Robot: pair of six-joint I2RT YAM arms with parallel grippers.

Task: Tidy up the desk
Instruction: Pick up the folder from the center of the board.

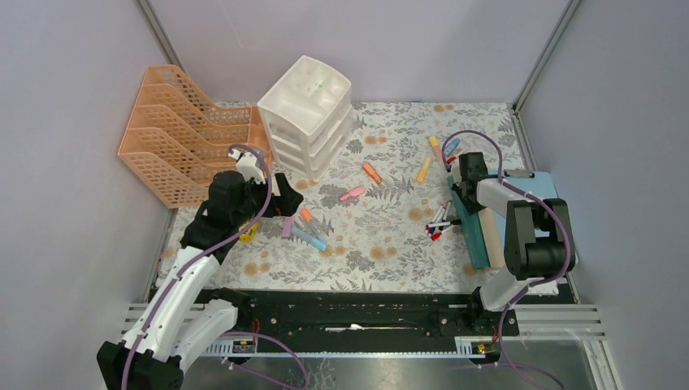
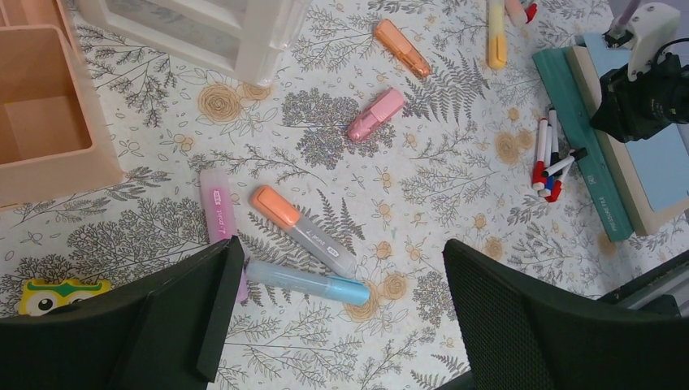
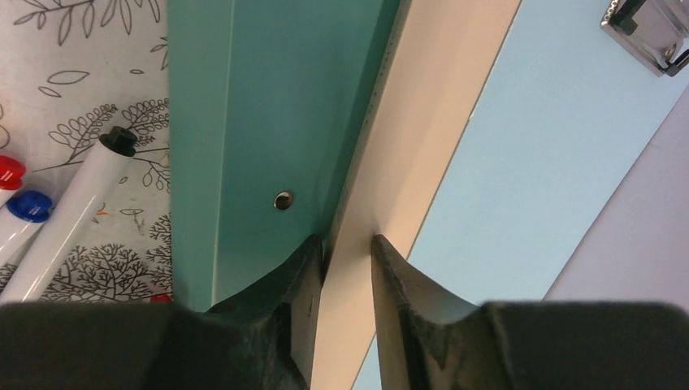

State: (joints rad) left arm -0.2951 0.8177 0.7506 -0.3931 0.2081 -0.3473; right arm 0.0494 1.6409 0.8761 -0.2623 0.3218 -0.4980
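- Desk (image 1: 382, 244): the floral-cloth top spreads out in front of both arms; pens lie scattered, so I judge sorting has barely begun.
- Rack (image 1: 175, 138) and drawers (image 1: 309, 114) stand at the far left.
- Teal folder (image 3: 260, 122) and blue clipboard (image 3: 552, 162) lie together at your right edge; gripping them is the step in hand.
- Right claw (image 3: 348, 260): jaws narrow, straddling the cream binder's edge by the folder; you cannot tell whether it pinches; confirm the hold before lifting.
- Left claw (image 2: 341, 248): wide open, empty, above the highlighters (image 2: 305, 231).
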